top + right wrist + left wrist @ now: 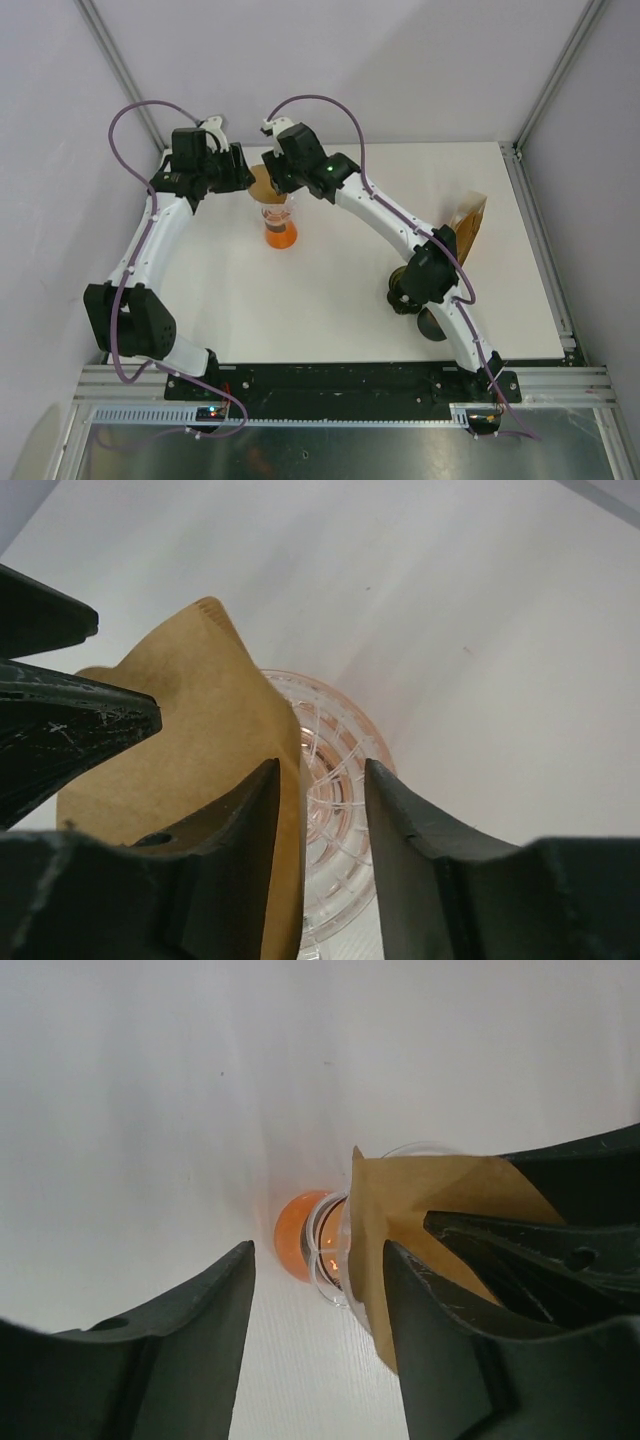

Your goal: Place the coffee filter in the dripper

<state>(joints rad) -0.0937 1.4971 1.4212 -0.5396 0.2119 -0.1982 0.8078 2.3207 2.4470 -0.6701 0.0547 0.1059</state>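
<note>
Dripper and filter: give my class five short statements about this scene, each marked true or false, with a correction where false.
1. The dripper has an orange base. True.
2. The coffee filter is white. False: it is brown.
3. The left gripper is far from the dripper. False: it is right at the dripper, facing the right gripper.
4. The dripper's clear wall is ribbed. True.
5. Both grippers have their fingers beside the filter. True.

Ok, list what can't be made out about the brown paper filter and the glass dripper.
Top external: brown paper filter mostly covered by left gripper and right gripper.
Right wrist: clear ribbed glass dripper base cut off by bottom edge.
Left wrist: whether right gripper grips filter; fingers overlap it.
</note>
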